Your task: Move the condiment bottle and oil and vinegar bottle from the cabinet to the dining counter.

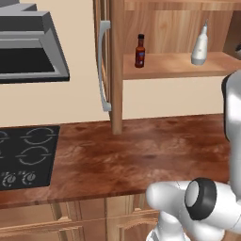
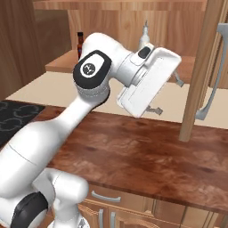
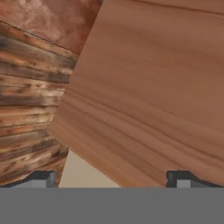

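**Q:** Where do the two task items stand at this moment?

**A:** Both are on the inner shelf (image 1: 174,65) of the open cabinet (image 1: 116,70). The condiment bottle (image 1: 140,51) stands upright toward the shelf's left end; the oil and vinegar bottle (image 1: 200,46) stands further right, its thin spout pointing up and slightly tilted. They are well apart from each other. Neither has reached the dining counter.

**Q:** And your pincer?

**A:** My pincer (image 2: 167,95) is released, jaws spread wide, nothing between them. In the hand view the two fingertips (image 3: 41,178) sit far apart at the bottom, facing a plain wooden panel (image 3: 153,96) at close range.

**Q:** Which relation governs the coming move?

**A:** In the right base view, my hand hangs above the table (image 2: 142,151), in front of and just below the shelf edge. The oil and vinegar bottle (image 2: 143,38) lies above and beyond the hand, the nearer of the two; the sauce bottle (image 2: 80,42) is off to the left, partly behind my elbow. Each bottle's long axis is roughly vertical, so I judge that a level approach with the jaws straddling the body suits best, after the hand rises to shelf height.

**Q:** Any hazard?

**A:** The open door (image 2: 200,71) stands close on my right; I judge it may crowd the wrist.
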{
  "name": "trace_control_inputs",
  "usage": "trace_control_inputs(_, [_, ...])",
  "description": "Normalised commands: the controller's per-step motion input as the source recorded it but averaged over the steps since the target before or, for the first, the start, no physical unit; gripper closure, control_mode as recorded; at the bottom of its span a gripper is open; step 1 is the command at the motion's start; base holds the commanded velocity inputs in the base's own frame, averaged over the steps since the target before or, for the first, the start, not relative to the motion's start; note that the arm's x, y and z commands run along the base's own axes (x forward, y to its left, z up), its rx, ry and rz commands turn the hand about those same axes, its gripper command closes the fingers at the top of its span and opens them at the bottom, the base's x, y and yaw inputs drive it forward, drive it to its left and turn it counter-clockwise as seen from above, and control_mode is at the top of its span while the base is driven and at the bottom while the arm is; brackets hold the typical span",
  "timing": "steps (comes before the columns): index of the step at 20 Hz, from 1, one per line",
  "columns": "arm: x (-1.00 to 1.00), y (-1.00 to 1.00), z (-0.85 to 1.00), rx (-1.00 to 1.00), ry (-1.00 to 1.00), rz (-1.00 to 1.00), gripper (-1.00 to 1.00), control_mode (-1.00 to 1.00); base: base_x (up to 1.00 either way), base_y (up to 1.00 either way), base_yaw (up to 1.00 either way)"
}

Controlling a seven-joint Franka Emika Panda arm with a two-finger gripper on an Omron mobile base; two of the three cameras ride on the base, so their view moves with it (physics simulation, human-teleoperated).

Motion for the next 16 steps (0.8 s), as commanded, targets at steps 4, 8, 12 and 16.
trace_control_inputs(4, [-0.68,0.95,-0.30,-0.03,-0.07,0.00,-1.00,-1.00,0.00,0.00,0.00])
trace_control_inputs(8, [-0.55,1.00,-0.51,0.02,-0.26,-0.01,-1.00,-1.00,0.00,0.00,0.00])
trace_control_inputs(12, [-0.29,1.00,-0.37,0.10,-0.34,-0.01,-1.00,-1.00,0.00,0.00,0.00])
trace_control_inputs(16, [0.03,0.77,-0.05,0.15,-0.24,0.03,-1.00,-1.00,0.00,0.00,0.00])
